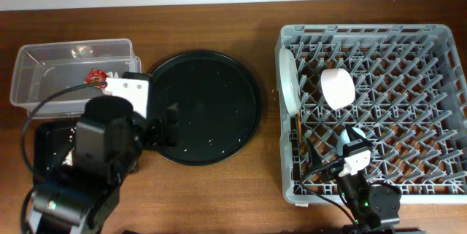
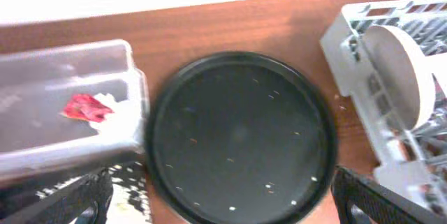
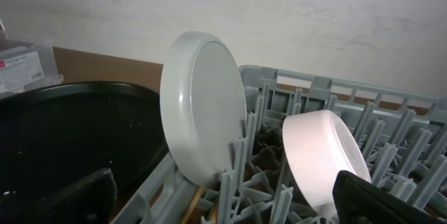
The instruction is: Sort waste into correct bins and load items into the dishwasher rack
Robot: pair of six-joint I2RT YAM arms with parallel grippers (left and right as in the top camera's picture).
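Observation:
The clear tub [image 1: 44, 81] holds the red wrapper [image 1: 95, 77] and white tissue [image 1: 113, 82]; both also show in the left wrist view [image 2: 85, 107]. The shallow black tray [image 1: 44, 143], with rice [image 2: 129, 192] in it, lies partly under my left arm. My left gripper [image 1: 164, 126] is open and empty over the round tray's near-left rim. The grey rack [image 1: 288, 183] holds the upright white plate [image 1: 287, 81], the white bowl [image 1: 337, 87], the chopsticks [image 1: 298, 128] and the light-blue cup [image 1: 355, 136]. My right gripper [image 3: 230, 206] is open and empty over the rack's front-left corner. The orange stick is out of view.
The large round black tray [image 1: 206, 106] lies between the bins and the rack, with a few rice grains [image 2: 290, 192] scattered on it. Brown tabletop runs along the back. The right arm's body [image 1: 368, 201] sits at the rack's front edge.

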